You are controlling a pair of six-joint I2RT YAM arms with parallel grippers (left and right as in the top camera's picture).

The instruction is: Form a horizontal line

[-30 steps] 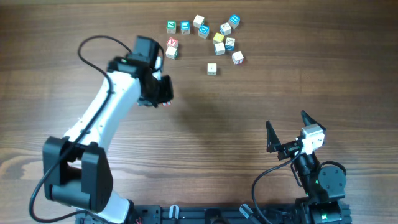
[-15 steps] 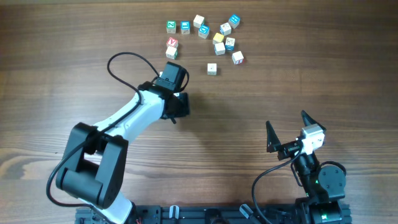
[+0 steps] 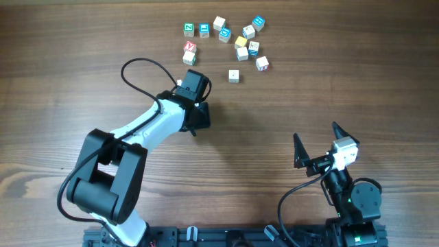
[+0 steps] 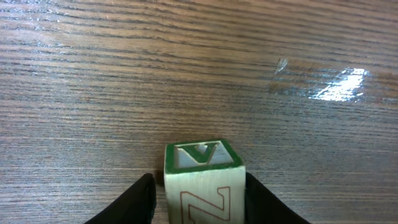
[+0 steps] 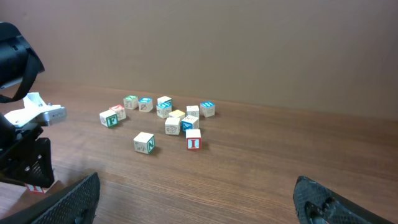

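Overhead view: the left gripper (image 3: 198, 118) is seen over bare table (image 3: 288, 96), its fingers pointed down at the wood. What it holds is hidden by the wrist. A loose cluster of cubes (image 3: 241, 41) lies beyond the wrist, well apart from the fingertips, and is not yet set in a row. One lone cube (image 3: 234, 76) sits nearest, off to the gripper's side. The right gripper (image 3: 316, 134) is held wide open with nothing between its fingers, well apart from every cube.

Left wrist view: a letter cube (image 4: 204, 171) is seen between the two black fingers (image 4: 134, 202), which are closed in on its sides. The cube stands upright. Its top face is framed in green, and a red Z is shown on the face toward the camera. Ahead of the fingertips only wood grain is shown. Whether the cube rests on the table cannot be told.

Right wrist view: the fingertips are spread to both lower corners. The cluster is seen far ahead of them. The lone cube (image 5: 143, 142) lies a little nearer. The left gripper is seen at the far left edge.
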